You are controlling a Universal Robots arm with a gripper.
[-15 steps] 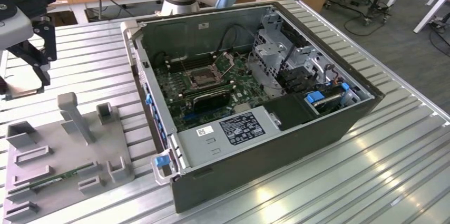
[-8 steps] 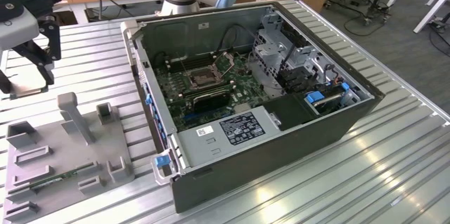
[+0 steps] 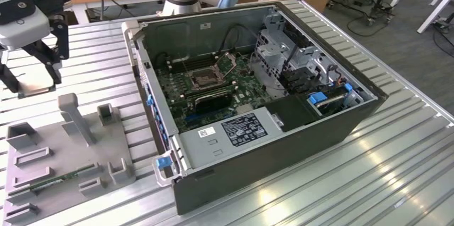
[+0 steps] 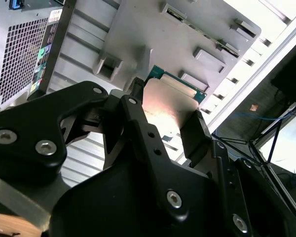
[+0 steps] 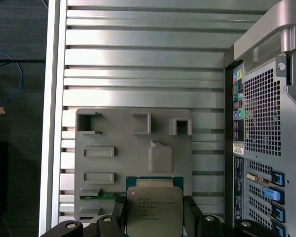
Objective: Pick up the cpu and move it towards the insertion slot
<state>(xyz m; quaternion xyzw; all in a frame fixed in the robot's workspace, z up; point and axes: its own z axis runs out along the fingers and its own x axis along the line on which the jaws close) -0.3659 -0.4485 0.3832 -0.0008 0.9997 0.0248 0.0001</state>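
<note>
Silvery-beige, the cpu (image 5: 154, 210) is pinched by opposite edges between the black fingers (image 5: 192, 213) of the gripper (image 5: 155, 219). It is held above the grey tray (image 5: 133, 148) near the table's (image 3: 369, 173) edge, apparently clear of it. The slot (image 3: 205, 79) is seen inside the open case (image 3: 234, 167), well apart.

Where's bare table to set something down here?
Widest: slatted table on the exterior view's right of the open case. Also bare slats past the grey tray, alongside the case's rear panel. Crowded: the tray's posts and recesses, the case interior, and the gripper holding the cpu by the tray.
</note>
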